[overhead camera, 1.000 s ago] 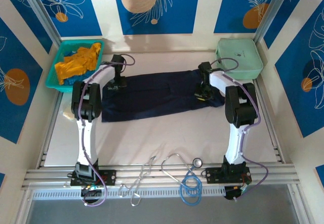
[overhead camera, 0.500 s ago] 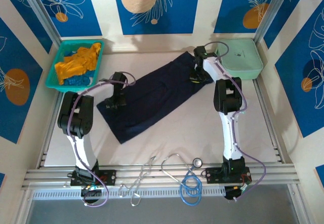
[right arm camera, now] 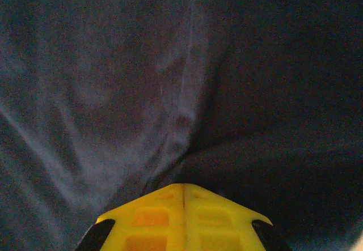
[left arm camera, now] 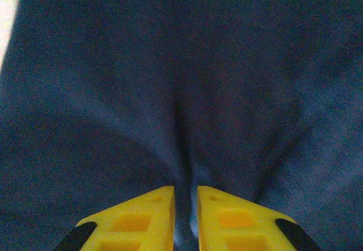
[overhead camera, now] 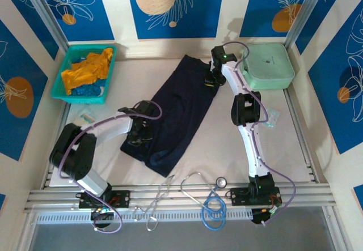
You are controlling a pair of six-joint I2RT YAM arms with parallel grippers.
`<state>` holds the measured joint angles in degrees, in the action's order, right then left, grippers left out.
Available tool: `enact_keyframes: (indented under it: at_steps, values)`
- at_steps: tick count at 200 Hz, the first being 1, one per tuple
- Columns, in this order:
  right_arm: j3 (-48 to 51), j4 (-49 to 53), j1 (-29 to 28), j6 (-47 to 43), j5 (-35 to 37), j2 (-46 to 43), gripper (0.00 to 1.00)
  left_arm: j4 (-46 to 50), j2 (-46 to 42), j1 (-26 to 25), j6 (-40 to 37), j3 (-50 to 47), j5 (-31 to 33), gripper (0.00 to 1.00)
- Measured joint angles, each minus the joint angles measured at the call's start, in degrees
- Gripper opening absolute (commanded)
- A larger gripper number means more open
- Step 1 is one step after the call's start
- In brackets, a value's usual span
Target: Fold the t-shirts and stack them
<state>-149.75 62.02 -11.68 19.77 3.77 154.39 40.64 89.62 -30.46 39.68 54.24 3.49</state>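
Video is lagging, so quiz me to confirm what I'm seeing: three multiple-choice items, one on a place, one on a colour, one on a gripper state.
1. Where is the mustard-orange t-shirt? A in the teal basket; B hanging on the back wall; C on the floor.
2. What colour is the hard case? A mint green; B red; C black.
3. How is the left gripper? A wide open; B shut on the navy t-shirt; C gripping orange cloth.
Answers: 1 A, it lies heaped in the basket. 2 A, its lid is pale green. 3 B, it pinches dark cloth.
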Motion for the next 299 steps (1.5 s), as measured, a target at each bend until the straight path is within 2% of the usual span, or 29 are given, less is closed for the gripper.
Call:
enact_keyframes:
  at_steps: [20,41,66,88,125,188,237,299]
  values:
    - [11.4,-1.7,-0.3,1.8,0.3,-8.4,0.0,4.9,-6.3,0.1,0.5,1.8,2.2,0.3]
    - [27.4,-5.4,-1.0,5.3,0.7,-22.2,0.0,7.7,-9.8,0.4,0.3,4.9,4.9,0.3]
    - [42.8,-9.5,-3.1,13.4,1.8,-37.8,0.0,7.8,-8.0,1.9,-0.9,5.7,5.8,0.25]
    - [49.6,-11.2,-5.3,20.2,1.6,-43.6,0.0,5.8,-2.5,2.6,-2.6,5.3,5.7,0.19]
    - [54.2,-12.4,-7.4,28.9,0.5,-39.4,0.0,1.0,4.7,2.6,-3.8,2.3,4.1,0.16]
    - [52.0,-13.3,-8.4,35.4,0.2,-29.2,0.0,-6.4,0.7,2.0,-2.8,-6.0,2.9,0.16]
    - [42.7,-10.5,-8.8,34.7,0.5,-22.6,0.0,-13.3,-5.8,-1.3,3.5,-13.7,2.5,0.16]
    - [31.1,-4.3,-6.4,26.2,0.9,-16.1,0.0,-17.4,-10.5,-10.4,15.6,-18.6,-0.1,0.17]
